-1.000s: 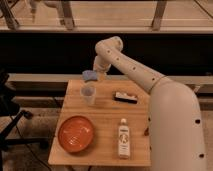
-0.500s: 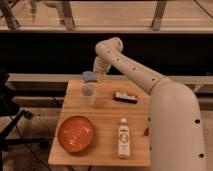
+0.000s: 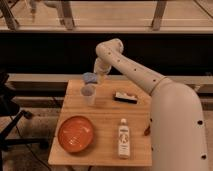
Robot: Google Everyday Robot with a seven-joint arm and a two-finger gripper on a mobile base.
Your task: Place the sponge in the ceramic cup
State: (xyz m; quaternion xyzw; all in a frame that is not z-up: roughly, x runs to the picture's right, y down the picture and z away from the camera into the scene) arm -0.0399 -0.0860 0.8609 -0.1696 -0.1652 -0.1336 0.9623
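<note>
Dim overall, warm cast. Brightest zone is the strip along the top, beyond the rails. A dark band sits below it, nearly black. Light falls from above onto the table [image 3: 107,114], evenly, with soft weak shadows. The white arm [image 3: 131,70] catches a highlight on its upper joint, and its underside is shaded. The gripper [image 3: 98,76] clamps the sponge [image 3: 90,77] just above the ceramic cup [image 3: 88,95], against the dark band, low contrast there. Faint sheen on the orange plate [image 3: 76,133]. The chair [image 3: 10,107] at left is lost in shadow. Whole frame soft, edges smeared.
</note>
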